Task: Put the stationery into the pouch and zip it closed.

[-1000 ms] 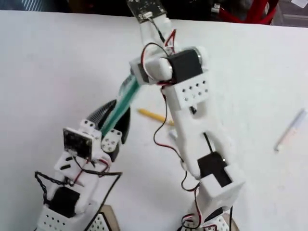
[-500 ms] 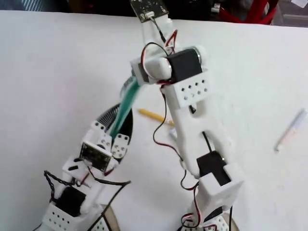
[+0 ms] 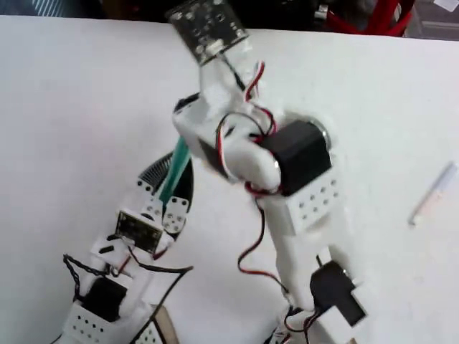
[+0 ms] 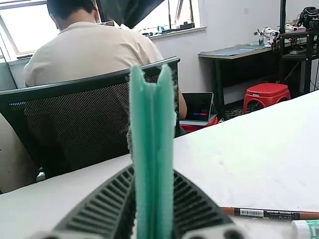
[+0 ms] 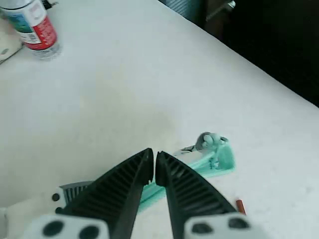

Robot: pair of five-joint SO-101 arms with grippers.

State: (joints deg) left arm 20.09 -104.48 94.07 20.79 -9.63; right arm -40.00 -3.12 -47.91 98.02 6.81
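As ribbed left fingers point(image 4: 105, 200) clamp it, flat teal pouch point(image 4: 152, 149)

Pouch point(image 4: 152, 124) between left gripper point(image 4: 152, 174) fingers; right gripper point(image 5: 153, 155) above it; pen point(image 3: 433, 193) well apart, right.

The left end effector point(image 4: 153, 174), with two black ribbed fingers point(image 4: 112, 196), is clamped on a flat mint-green pouch point(image 4: 152, 124). The pouch stands upright between them, its narrow edge (a shallow notch splits the upper end) rising well above the fingertips. On the white worktop point(image 4: 249, 149), near the end effector, a slim orange-brown pen with a white printed band point(image 4: 269, 213) lies flat. Just beside one end of it sits the tip of a white-and-green tube point(image 4: 306, 230), cut off at the frame. Beyond the worktop's far edge stands a black mesh-backed chair point(image 4: 75, 119), and farther off a red plastic stool point(image 4: 264, 93) beneath a grey desk point(image 4: 234, 51).
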